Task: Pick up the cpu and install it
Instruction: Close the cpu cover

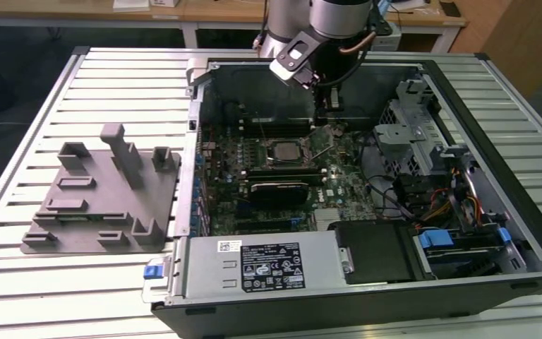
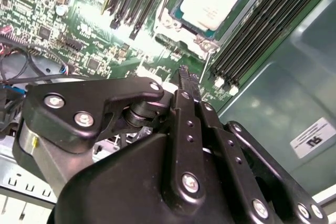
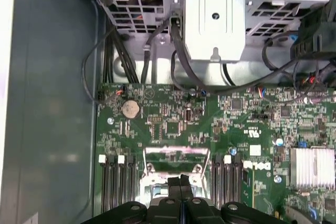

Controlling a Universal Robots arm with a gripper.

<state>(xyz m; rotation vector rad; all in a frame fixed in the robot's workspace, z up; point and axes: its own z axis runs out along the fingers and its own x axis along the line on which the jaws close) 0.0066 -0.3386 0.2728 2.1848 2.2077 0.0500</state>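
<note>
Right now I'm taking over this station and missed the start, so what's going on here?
A robot arm reaches into the open computer case. The cpu lies in the socket on the motherboard. The gripper hangs just above the board, apart from the chip, its fingers closed together with nothing between them. A grey fixture stands outside the case.
</note>
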